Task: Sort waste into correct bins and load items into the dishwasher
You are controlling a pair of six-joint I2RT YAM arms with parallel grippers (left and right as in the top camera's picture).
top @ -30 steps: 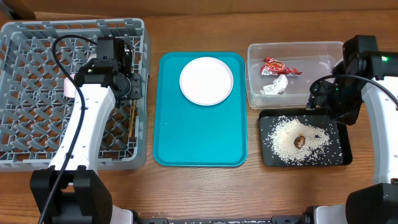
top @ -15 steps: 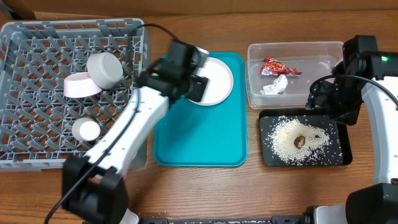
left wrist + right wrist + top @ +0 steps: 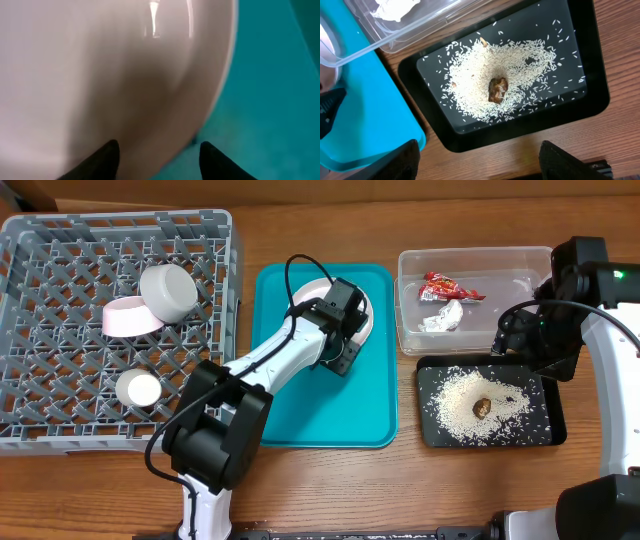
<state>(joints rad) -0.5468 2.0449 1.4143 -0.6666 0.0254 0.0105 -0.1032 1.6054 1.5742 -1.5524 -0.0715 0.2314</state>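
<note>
The round white plate [image 3: 368,315] lies on the teal tray [image 3: 320,405]. My left gripper [image 3: 341,340] is open at the plate's near edge. In the left wrist view the plate [image 3: 100,70] fills the frame, and the fingertips [image 3: 159,161] straddle its rim, one over the plate and one over the tray. My right gripper [image 3: 520,340] is open and empty above the black tray [image 3: 440,432], which holds rice [image 3: 510,65] and a brown lump [image 3: 497,89]. The clear tub [image 3: 515,290] holds the red wrapper [image 3: 452,287] and a crumpled white tissue.
The grey rack [image 3: 60,380] at the left holds the pink bowl [image 3: 122,320], the grey-green bowl [image 3: 168,290] and the white cup [image 3: 138,388]. I cannot make out the chopsticks. Bare wood lies along the table's front.
My left arm swung from over the rack rightward to the plate on the teal tray and lowered to its edge. The right arm has not moved.
</note>
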